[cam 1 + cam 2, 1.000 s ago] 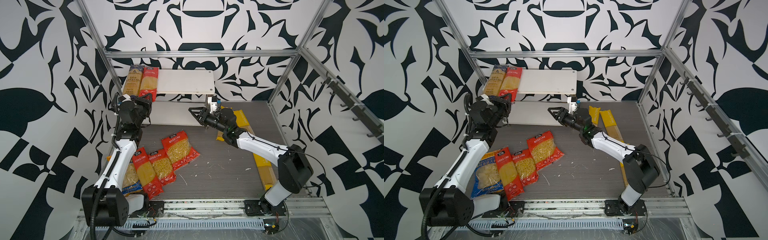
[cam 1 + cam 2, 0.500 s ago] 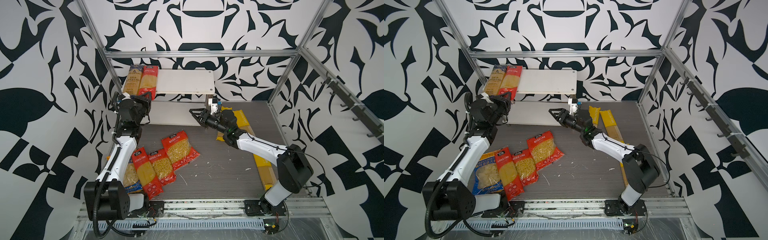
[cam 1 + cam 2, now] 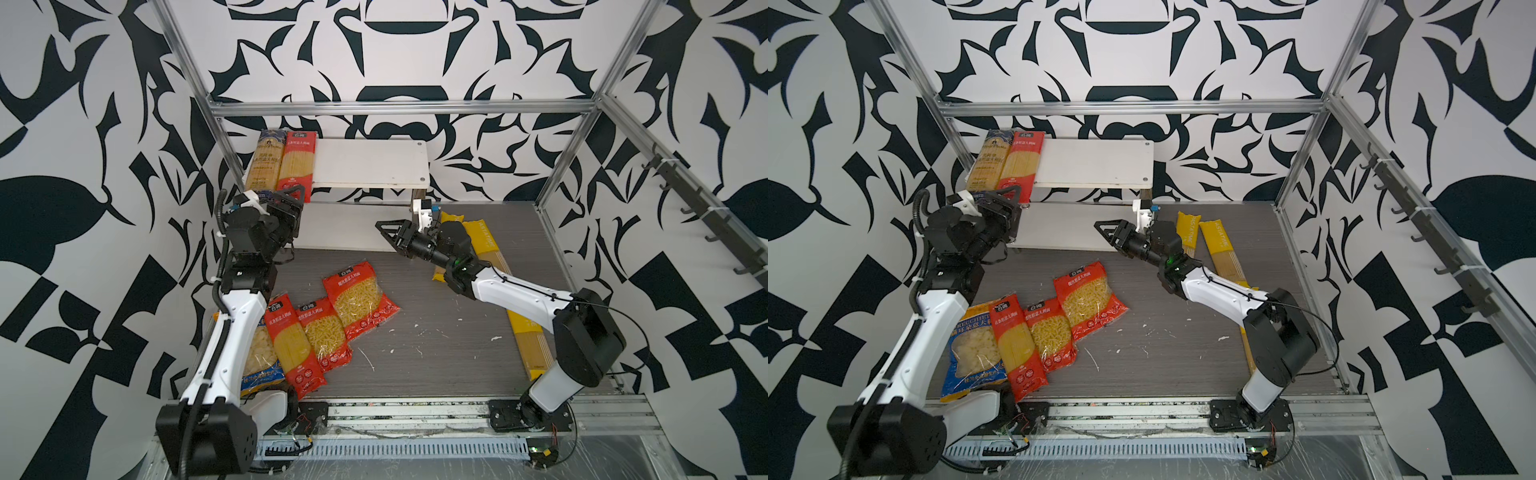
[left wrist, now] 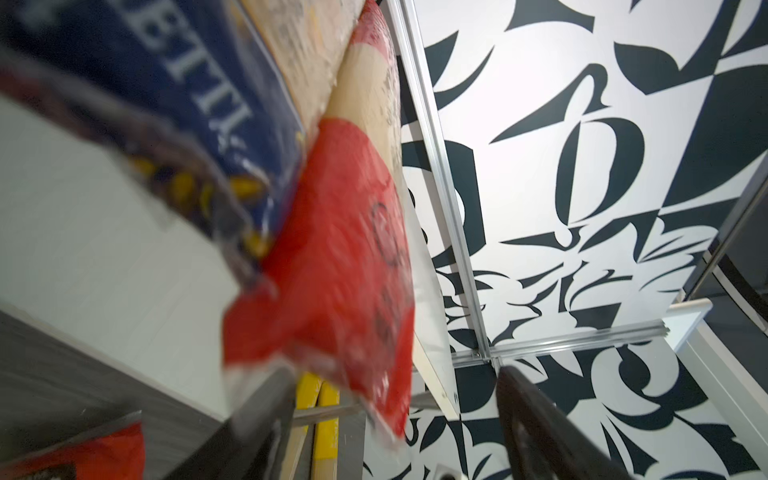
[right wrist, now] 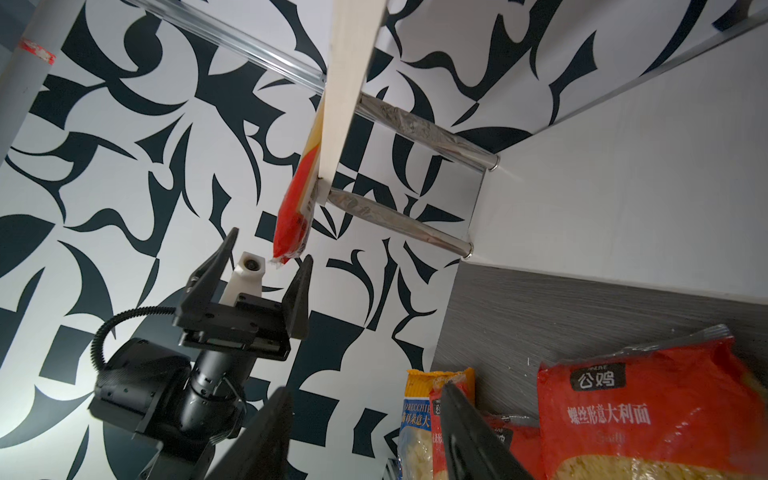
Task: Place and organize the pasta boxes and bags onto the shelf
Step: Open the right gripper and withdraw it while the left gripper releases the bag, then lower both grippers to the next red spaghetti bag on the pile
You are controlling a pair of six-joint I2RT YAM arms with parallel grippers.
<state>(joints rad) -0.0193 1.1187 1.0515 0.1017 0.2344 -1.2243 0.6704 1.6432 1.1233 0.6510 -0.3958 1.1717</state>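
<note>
Left end effector (image 5: 268,257) is seen spread wide, nothing clamped. The long red packet (image 3: 296,164) lies just ahead of its fingertips, overhanging the shelf (image 3: 370,162) top board; contact cannot be told. The dark-blue packet (image 3: 265,162) is laid touching it on the left side. Right end effector (image 3: 384,230) is held apart, empty, pointed at the lower board, with yellow packets (image 3: 484,245) behind it on the bench (image 3: 436,332). Short red packets (image 3: 360,299) are seen between both end effectors, nearer the arm bases.

Left jaws newly apart around end of long red packet (image 3: 296,166).
</note>
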